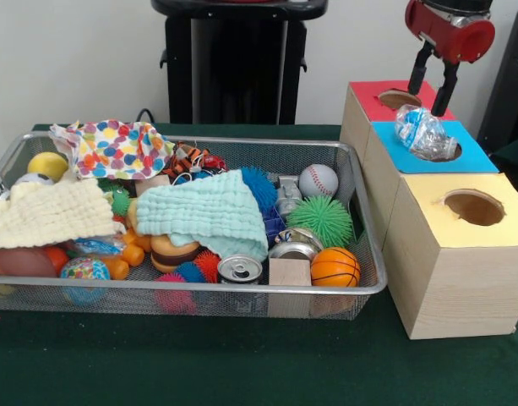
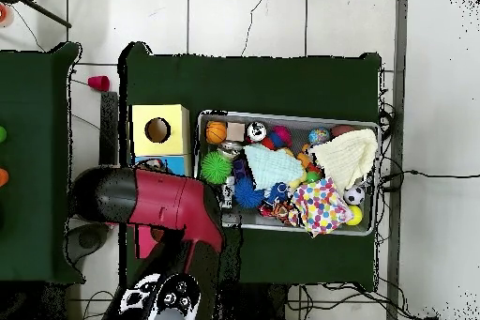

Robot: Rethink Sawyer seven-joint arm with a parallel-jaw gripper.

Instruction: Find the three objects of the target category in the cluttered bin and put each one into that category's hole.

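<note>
I'm seeing the green-clothed counter (image 1: 199,364) carrying the wide silver wire-mesh bin (image 1: 360,292), crowded with toys. The crinkled clear plastic bottle (image 1: 421,131) is sitting in the blue-topped wooden box's round hole (image 1: 449,152). The red-and-black end effector (image 1: 433,93) is hovering above it, fingers apart, holding nothing.

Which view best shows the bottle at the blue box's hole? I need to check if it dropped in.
The front view: the clear bottle lies across the blue-topped box's hole, not dropped through, the open pincer just above. Overhead, the red arm is partly in the way.
</note>
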